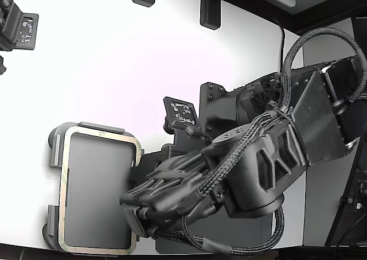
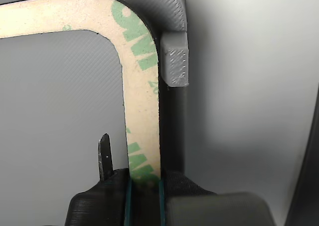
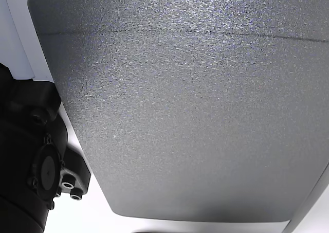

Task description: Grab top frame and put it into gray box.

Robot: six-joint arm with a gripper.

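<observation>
White tabletop (image 1: 114,59) fills most of the exterior view, and you have the black arm (image 1: 269,151) reaching across it from that view's right toward the gray holder (image 1: 56,148) at the lower left. Take the holder as your landmark: the top frame (image 1: 100,135) lies flat on it, its outline just inside the holder's raised edge tabs (image 2: 175,61), and nothing else shows inside the holder but its bare gray floor through the frame's open centre. Your gripper (image 2: 144,186) sits at the frame's long side nearest the arm, jaws closed on that thin strip, one on each edge. Judge the frame light, thin and probably bendy, with a green-printed papery face, so a mid-side hold like this one may let the far end droop; lift level.
</observation>
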